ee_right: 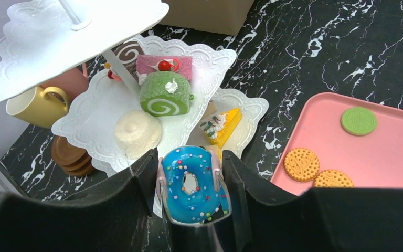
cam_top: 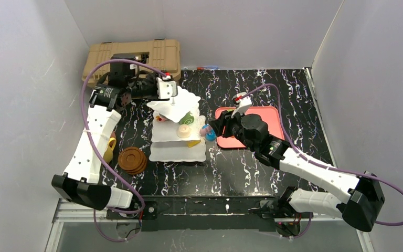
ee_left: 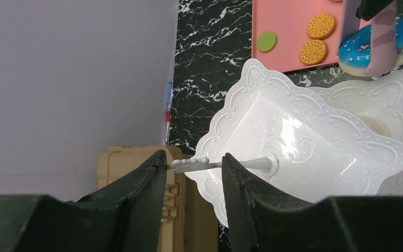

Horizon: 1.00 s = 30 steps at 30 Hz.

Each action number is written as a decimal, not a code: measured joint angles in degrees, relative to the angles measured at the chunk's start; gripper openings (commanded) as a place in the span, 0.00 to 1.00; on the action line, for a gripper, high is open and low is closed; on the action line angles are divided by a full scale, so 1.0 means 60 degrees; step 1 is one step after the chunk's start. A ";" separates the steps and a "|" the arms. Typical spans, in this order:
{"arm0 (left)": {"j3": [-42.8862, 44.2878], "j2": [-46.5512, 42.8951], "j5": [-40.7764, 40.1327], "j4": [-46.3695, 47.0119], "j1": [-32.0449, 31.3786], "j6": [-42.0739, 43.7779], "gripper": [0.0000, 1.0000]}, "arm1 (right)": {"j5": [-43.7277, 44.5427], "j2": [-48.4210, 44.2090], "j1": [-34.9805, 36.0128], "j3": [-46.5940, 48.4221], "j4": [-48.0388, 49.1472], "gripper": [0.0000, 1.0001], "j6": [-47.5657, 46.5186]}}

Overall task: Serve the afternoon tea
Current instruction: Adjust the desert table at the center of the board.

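Right gripper (ee_right: 190, 163) clamped on pink tongs holding blue doughnut (ee_right: 202, 202); tiered stand (ee_right: 89, 113) just ahead of its fingertips. Middle tier holds green roll (ee_right: 165, 94), pink slice (ee_right: 162, 67) and cream puff (ee_right: 136, 132). Pink tray (ee_right: 393, 152), to the gripper's right, holds three biscuits (ee_right: 301, 164). Left gripper (ee_left: 194, 160) flanks the loop top (ee_left: 197, 166); grip cannot be determined.

Bright, even overhead light; shadows faint.
In my left wrist view, glare whitens the stand's (ee_left: 315, 142) top plate, and the fingers (ee_left: 136, 205) sit dark and soft close to the lens. Right wrist is crisp on the donut (ee_right: 203, 202). From above, the walls (cam_top: 26, 79) read flat grey.
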 measured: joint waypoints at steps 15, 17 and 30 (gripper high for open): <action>-0.1035 -0.0688 -0.1373 0.1257 -0.0612 -0.1348 0.45 | 0.0459 -0.0801 0.0000 0.0000 -0.0408 0.21 -0.0474; -0.1064 -0.0780 -0.1494 0.1249 -0.0674 -0.1636 0.47 | 0.0514 -0.1093 0.0000 0.0000 -0.0441 0.21 -0.0488; -0.0943 -0.0882 -0.1996 0.1763 -0.0841 -0.3501 0.98 | 0.0630 -0.1727 0.0000 -0.0769 -0.0943 0.22 -0.0441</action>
